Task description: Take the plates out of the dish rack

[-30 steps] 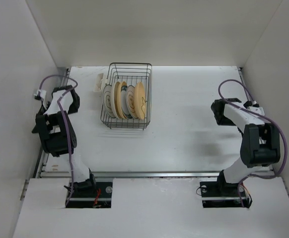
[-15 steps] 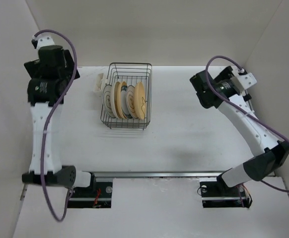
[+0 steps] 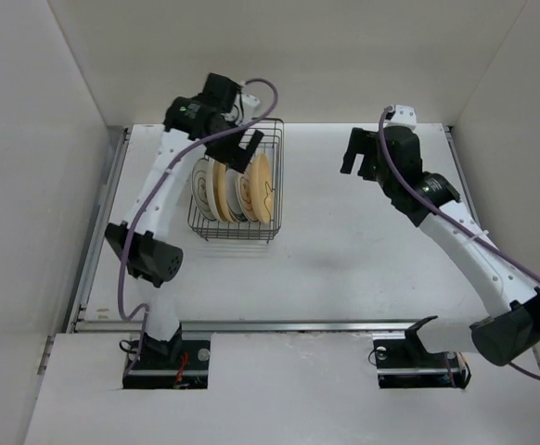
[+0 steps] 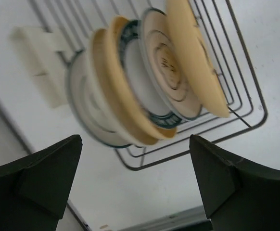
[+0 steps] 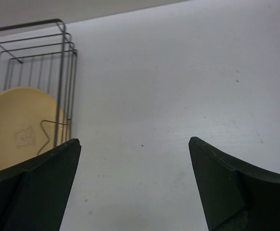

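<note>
The dish rack (image 3: 277, 185) of dark wire stands at the back left of the table. Several plates (image 3: 233, 190) stand on edge in it, some tan-yellow, some white with a blue-green rim. My left gripper (image 3: 243, 149) hovers open above the rack's back part. The left wrist view looks down on the plates (image 4: 145, 91) and rack wires (image 4: 246, 96), with nothing between the left gripper's (image 4: 135, 139) fingers. My right gripper (image 3: 355, 159) is open over bare table to the right of the rack. The right wrist view has a tan plate (image 5: 19, 125) and the rack's corner (image 5: 65, 72) at its left, apart from the right gripper (image 5: 134, 140).
A small cream-coloured block (image 3: 185, 156) lies against the rack's outer left side, also in the left wrist view (image 4: 39, 57). White walls enclose the table on the left, back and right. A metal rail (image 3: 289, 325) runs along the near edge.
Both arms swung in from the sides. The left gripper moved from the far left wall to above the rack; the right gripper moved left, nearer the rack.
</note>
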`<state>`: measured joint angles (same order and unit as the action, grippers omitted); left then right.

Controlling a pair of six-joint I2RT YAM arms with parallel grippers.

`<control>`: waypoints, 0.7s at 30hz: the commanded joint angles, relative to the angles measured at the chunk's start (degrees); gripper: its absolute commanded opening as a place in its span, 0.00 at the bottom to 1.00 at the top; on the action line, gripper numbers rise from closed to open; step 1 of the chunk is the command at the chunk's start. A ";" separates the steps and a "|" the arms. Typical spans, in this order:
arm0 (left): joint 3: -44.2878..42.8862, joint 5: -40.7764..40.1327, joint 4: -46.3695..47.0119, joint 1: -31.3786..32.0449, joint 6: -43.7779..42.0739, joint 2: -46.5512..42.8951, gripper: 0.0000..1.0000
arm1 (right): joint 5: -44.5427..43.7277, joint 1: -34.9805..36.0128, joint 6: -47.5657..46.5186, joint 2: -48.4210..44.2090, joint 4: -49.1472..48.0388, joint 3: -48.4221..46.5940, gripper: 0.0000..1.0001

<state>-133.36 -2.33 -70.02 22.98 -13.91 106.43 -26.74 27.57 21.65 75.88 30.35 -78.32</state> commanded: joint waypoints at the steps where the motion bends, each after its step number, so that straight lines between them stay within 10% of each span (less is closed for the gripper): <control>1: 1.78 5.58 1.97 4.33 3.62 -2.90 0.91 | 11.90 -1.11 -5.21 -1.26 -7.43 -2.62 1.00; 12: -4.81 -11.97 1.90 10.68 5.91 12.65 0.91 | 2.84 -1.12 -2.31 -7.23 -5.21 6.68 1.00; 21: -4.19 -19.21 3.05 10.68 9.61 17.93 0.55 | 0.73 -1.12 -0.64 -11.54 -5.74 10.64 1.00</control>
<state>-137.29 -18.35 -67.16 33.65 -6.33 125.97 -24.45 26.70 20.16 65.71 26.55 -68.38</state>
